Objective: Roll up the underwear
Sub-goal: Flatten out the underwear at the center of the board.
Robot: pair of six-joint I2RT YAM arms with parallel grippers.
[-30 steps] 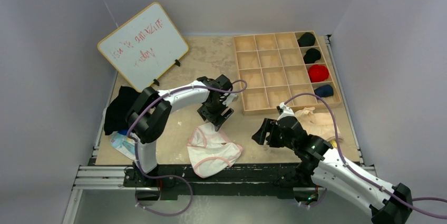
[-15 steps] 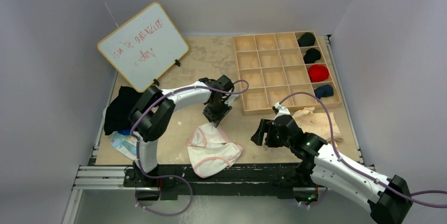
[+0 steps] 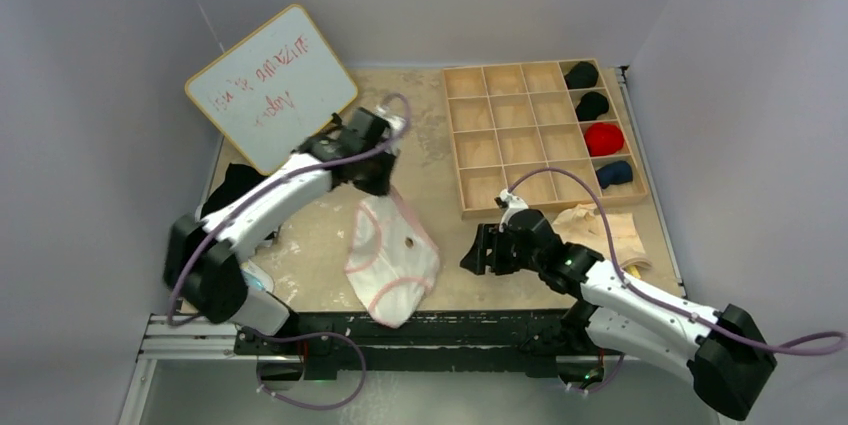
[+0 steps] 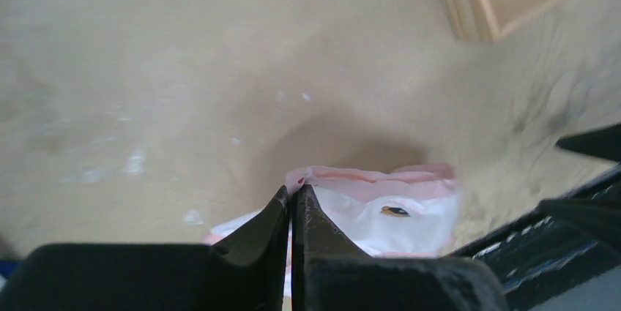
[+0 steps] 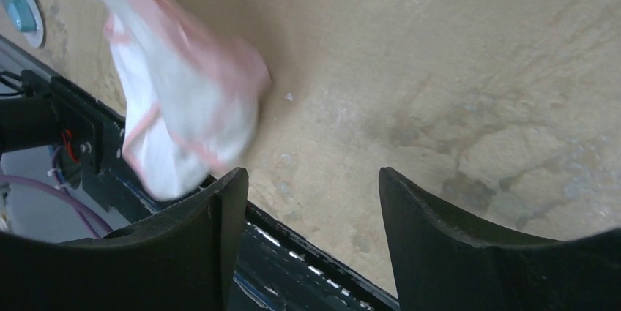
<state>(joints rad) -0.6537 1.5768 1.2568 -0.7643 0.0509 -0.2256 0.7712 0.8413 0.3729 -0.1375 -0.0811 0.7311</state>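
Note:
The underwear is white with pink trim and a small dark mark. It hangs stretched from its pink edge down toward the table's front edge. My left gripper is shut on that pink edge, lifted above the table; in the left wrist view the fingertips pinch the trim with the white cloth hanging below. My right gripper stands open to the right of the underwear, apart from it. The right wrist view shows the underwear ahead and left of the empty right gripper.
A wooden compartment tray stands at the back right, with black, red and blue rolls in its right column. A beige garment lies below it. A whiteboard leans back left, and a black garment lies left.
My left gripper has shut on the underwear's pink edge and lifted it up and back to the left, so the cloth now hangs stretched. The right gripper edged left, staying open.

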